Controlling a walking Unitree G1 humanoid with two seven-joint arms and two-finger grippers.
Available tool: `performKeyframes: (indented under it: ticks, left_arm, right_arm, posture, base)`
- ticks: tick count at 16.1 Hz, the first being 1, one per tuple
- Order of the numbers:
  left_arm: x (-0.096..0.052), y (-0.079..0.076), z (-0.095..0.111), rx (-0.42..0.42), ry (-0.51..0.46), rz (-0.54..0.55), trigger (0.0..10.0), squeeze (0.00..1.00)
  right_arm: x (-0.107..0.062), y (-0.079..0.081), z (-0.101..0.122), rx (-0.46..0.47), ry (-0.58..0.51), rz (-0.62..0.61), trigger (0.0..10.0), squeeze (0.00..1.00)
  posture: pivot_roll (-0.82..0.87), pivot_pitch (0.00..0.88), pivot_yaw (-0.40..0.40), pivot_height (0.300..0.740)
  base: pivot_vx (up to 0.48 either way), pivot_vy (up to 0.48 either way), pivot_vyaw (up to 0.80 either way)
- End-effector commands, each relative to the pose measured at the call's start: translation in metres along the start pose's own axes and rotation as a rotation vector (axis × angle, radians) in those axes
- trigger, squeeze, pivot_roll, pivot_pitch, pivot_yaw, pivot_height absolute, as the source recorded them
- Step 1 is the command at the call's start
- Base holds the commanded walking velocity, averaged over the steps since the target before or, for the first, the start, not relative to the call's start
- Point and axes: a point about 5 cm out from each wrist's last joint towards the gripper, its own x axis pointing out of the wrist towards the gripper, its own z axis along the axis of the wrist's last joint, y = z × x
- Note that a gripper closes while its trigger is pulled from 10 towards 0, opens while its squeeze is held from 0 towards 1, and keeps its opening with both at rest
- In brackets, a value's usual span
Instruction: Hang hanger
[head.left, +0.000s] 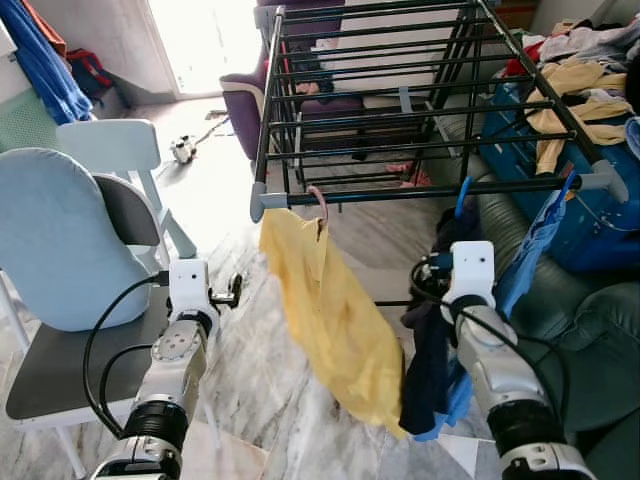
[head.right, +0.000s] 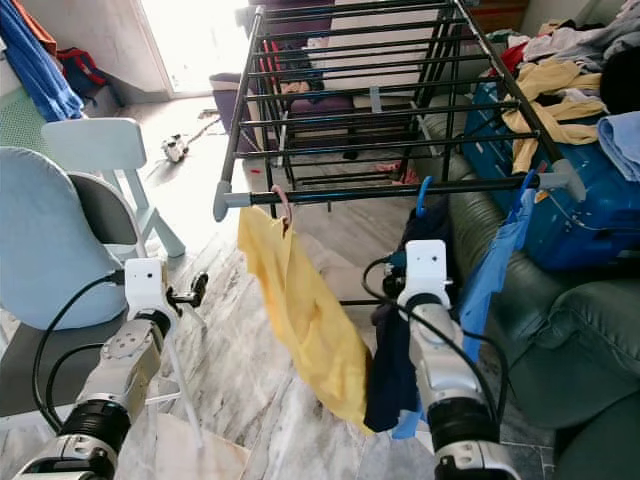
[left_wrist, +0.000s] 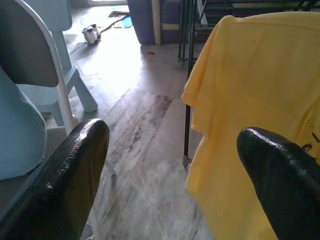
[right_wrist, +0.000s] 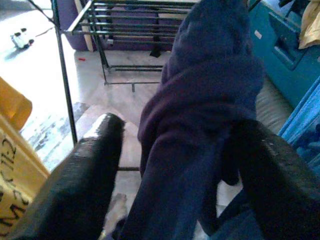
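**Robot before a drying rack hung with clothes**

A black metal drying rack (head.left: 400, 110) stands on a marble floor (head.left: 250, 350). From its front rail a yellow shirt (head.left: 335, 320) hangs on a pink hanger (head.left: 318, 203), tilting down toward the right. Further right on the same rail, a dark navy garment (right_wrist: 200, 115) hangs from a blue hanger (head.left: 461, 196), and a light blue garment (head.left: 530, 250) hangs just beside it.

The right hand (right_wrist: 175, 165) is raised at the navy garment, its two black fingers set apart with the cloth bunched between them; whether they press the cloth cannot be told. The left hand (left_wrist: 175, 165) is held low beside the yellow shirt, fingers wide apart, holding nothing. A pale blue chair (head.left: 70, 250) stands at the left, and a green sofa (head.left: 590, 330) at the right.
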Motion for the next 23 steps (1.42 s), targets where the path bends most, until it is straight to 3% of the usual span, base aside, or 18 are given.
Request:
performKeyframes:
  ticks: [1,12,18,20,21,23]
  left_arm:
    - [0.0004,0.0051,0.0026,0.003,-0.009,0.019,10.0,0.00]
    - [0.0010,0.0049,0.0033,0.002,-0.011,0.030,10.0,0.00]
    - [0.0008,0.0058,0.0034,0.004,-0.010,0.034,10.0,0.00]
    - [0.0009,0.0058,0.0036,0.005,-0.011,0.034,10.0,0.00]
    - [0.0009,0.0061,0.0038,0.005,-0.013,0.035,10.0,0.00]
    - [0.0007,0.0070,0.0044,0.003,-0.019,0.041,10.0,0.00]
  right_arm:
    - [-0.0006,0.0035,0.0045,0.000,-0.024,0.002,10.0,1.00]
    - [-0.0006,0.0040,0.0085,0.003,-0.043,-0.009,10.0,1.00]
    - [0.0000,0.0069,0.0089,0.011,-0.042,-0.003,10.0,0.92]
    - [0.0001,0.0075,0.0091,0.012,-0.044,0.003,10.0,0.20]
    - [0.0002,0.0079,0.0095,0.010,-0.048,0.007,10.0,0.00]
    - [0.0001,0.0089,0.0098,0.004,-0.050,0.013,10.0,0.00]
  posture:
    - [-0.12,0.000,0.066,0.740]
    - [-0.11,0.000,0.061,0.740]
    - [-0.11,0.000,0.061,0.740]
    - [-0.11,0.000,0.062,0.740]
    - [-0.11,0.000,0.062,0.740]
    - [-0.11,0.000,0.062,0.740]
  base:
    - [0.000,0.000,0.00]
    - [-0.270,0.000,0.00]
    - [-0.330,0.000,0.00]
    - [-0.330,0.000,0.00]
    - [-0.330,0.000,0.00]
    - [-0.330,0.000,0.00]
